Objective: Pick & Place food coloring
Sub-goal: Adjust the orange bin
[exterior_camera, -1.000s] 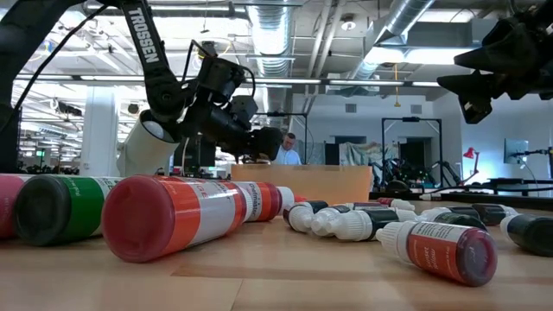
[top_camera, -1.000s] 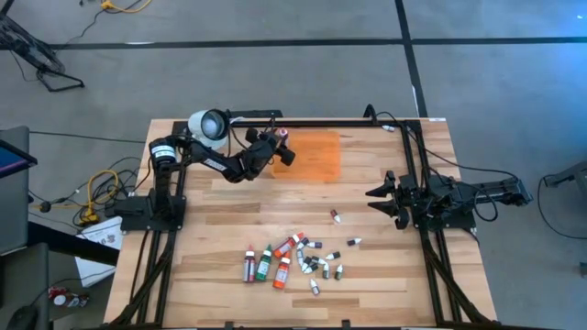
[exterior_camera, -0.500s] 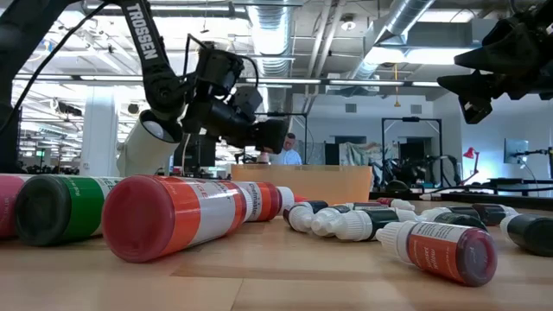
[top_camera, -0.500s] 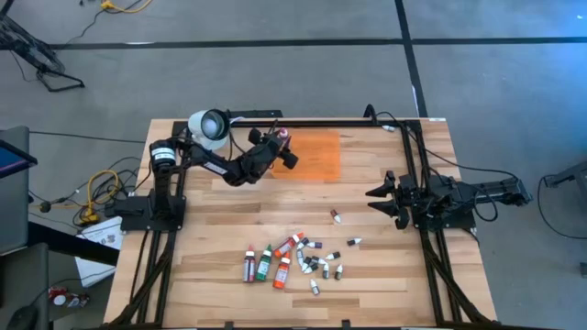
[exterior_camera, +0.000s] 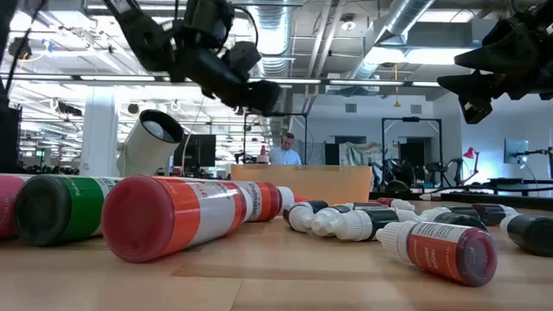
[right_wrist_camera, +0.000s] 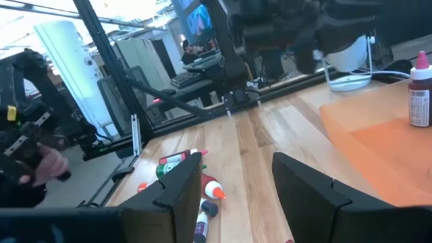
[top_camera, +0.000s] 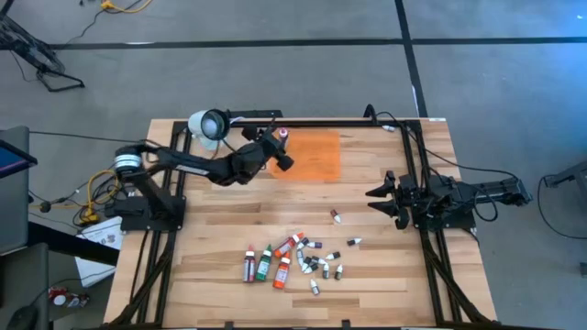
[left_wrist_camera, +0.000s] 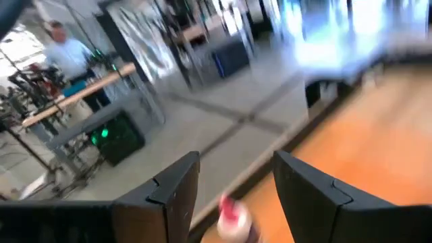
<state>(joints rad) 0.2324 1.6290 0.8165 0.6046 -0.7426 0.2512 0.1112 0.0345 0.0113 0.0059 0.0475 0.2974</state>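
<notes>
One red food coloring bottle (top_camera: 282, 136) with a pale cap stands upright on the far left corner of the flat orange mat (top_camera: 316, 156); it also shows in the low view (exterior_camera: 262, 156) and the right wrist view (right_wrist_camera: 420, 94). My left gripper (top_camera: 281, 158) hangs open above and just near of it, and the left wrist view has the bottle (left_wrist_camera: 231, 214) below the fingers, untouched. The other food coloring bottles (top_camera: 298, 258) lie on their sides in a heap near the table's near edge. My right gripper (top_camera: 374, 194) waits open at the right side.
Two small bottles lie apart from the heap (top_camera: 336, 216) (top_camera: 353, 242). A white round lamp-like device (top_camera: 208, 125) stands at the far left corner. Metal frames run along both sides of the table. Bare wood lies between the mat and the heap. A person stands in the room behind.
My left gripper has risen well clear of the bottle on the mat, and its arm has risen, the elbow drawn back toward the table's left. The bottle has stayed upright where it was. The right arm has kept still.
</notes>
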